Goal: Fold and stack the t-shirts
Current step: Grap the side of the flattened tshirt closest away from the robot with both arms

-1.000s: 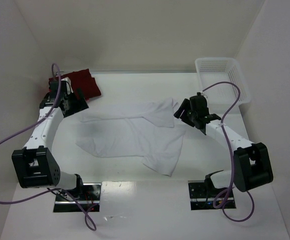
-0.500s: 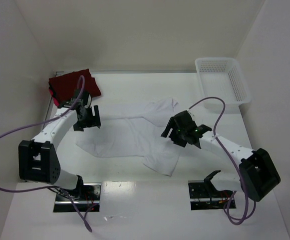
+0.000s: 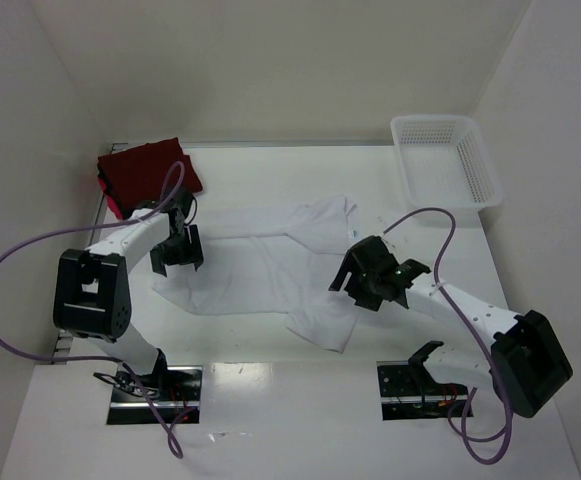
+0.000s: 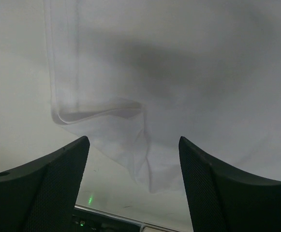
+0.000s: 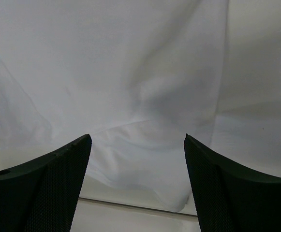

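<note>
A plain white t-shirt [image 3: 270, 270] lies spread and rumpled in the middle of the table. Dark red folded shirts [image 3: 145, 175] lie stacked at the back left corner. My left gripper [image 3: 177, 255] is open, low over the white shirt's left edge; in the left wrist view the shirt's hem and a crease [image 4: 130, 135] lie between the fingers [image 4: 53, 188]. My right gripper [image 3: 355, 283] is open over the shirt's right side; in the right wrist view white cloth [image 5: 140, 96] fills the space between the fingers [image 5: 227, 188].
A white plastic mesh basket [image 3: 445, 160] stands at the back right. White walls enclose the table on the left, back and right. Purple cables loop from both arms. The arm bases sit at the near edge.
Both arms have swung inward and down onto the white shirt: the left gripper from beside the red stack to the shirt's left edge, the right from the sleeve area to its right side.
</note>
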You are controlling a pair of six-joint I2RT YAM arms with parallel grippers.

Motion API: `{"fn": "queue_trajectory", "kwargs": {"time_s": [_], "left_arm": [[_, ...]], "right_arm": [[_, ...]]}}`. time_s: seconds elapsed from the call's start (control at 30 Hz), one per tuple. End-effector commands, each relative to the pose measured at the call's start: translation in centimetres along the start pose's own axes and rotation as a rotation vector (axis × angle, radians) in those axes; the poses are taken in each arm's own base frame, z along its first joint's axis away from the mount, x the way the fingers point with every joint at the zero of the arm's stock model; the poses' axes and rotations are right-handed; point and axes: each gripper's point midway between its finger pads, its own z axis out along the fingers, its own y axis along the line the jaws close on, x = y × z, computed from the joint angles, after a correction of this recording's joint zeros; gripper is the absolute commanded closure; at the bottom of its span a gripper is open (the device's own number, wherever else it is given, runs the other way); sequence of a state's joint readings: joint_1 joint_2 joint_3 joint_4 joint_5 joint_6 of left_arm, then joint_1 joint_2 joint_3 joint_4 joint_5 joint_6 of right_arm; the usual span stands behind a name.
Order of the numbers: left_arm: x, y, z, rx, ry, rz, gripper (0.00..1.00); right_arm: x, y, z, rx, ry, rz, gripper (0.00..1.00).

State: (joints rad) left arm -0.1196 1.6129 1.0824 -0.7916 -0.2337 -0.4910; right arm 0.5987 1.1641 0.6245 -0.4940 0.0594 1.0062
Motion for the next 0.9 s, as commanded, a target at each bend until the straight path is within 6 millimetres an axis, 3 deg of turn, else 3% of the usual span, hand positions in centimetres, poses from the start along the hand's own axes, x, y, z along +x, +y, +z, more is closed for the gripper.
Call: {"fn": "queue_trajectory", "kwargs": {"time_s": [0.0,0.3,0.53,0.7,0.87], "left_arm": [[0.3,0.4,-0.1,-0.022,0.012,-0.032,0.18],[1.0,0.5,1.0,-0.048,0.044,-0.053,0.27],[1.3,0.6,1.6,-0.067,0.06,-0.075,0.26],[2.2,0.7,2.3,-0.085,0.093,-0.088,0.34],[2.6,0.9,2.7,-0.101,0.105,-0.101,0.34]], "right_arm": [[0.5,-1.2,-0.9,0.02,-0.003,0.008,0.16],[2.0,-2.5,-1.3,0.02,0.037,0.026,0.16],[2.0,-2.5,-1.4,0.02,0.037,0.026,0.16],[2.0,-2.6,-1.4,0.02,0.037,0.016,0.16],[2.0,-2.3,-1.7,0.002,0.035,0.017,0.15]]}}
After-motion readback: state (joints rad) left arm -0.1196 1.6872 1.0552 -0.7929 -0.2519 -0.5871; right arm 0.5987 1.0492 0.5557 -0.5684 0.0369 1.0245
